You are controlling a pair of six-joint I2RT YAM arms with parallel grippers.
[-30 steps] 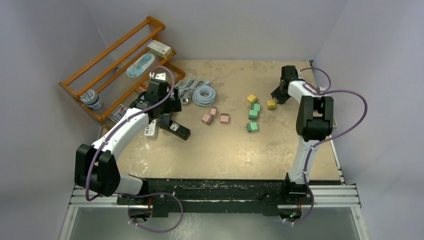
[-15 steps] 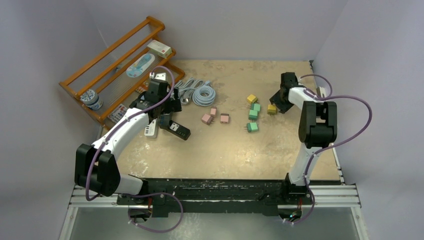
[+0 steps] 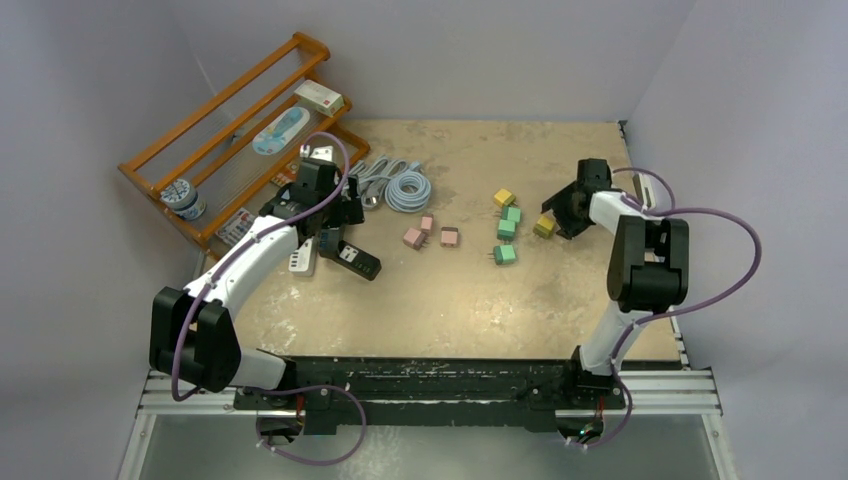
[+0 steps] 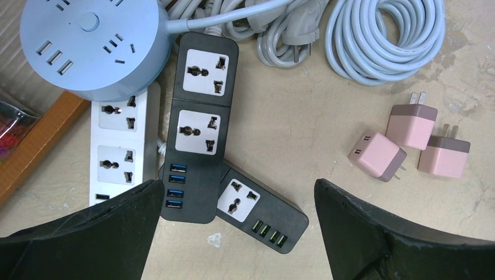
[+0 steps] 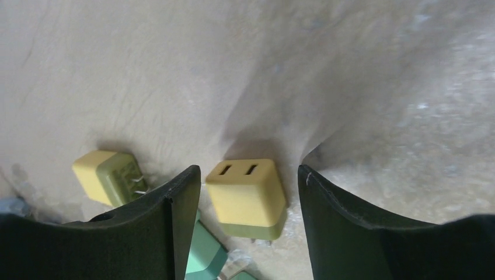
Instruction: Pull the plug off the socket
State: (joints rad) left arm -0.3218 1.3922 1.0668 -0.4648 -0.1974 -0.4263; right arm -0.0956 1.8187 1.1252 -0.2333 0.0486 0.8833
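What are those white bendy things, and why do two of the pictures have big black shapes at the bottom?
Those are two robot arms bolted to a table. The wide picture looks down from above. The other two come from small cameras on each wrist, so the black shapes are that arm's own jaws.

The left arm hovers over black power strips, a white power strip and a round blue socket hub. Its jaws are wide open and hold nothing. Pink plugs and a coiled cable lie nearby.

The right arm has its jaws open on either side of a yellow plug, without squeezing it. Green plugs lie beside it, and a wooden rack stands at the far left.
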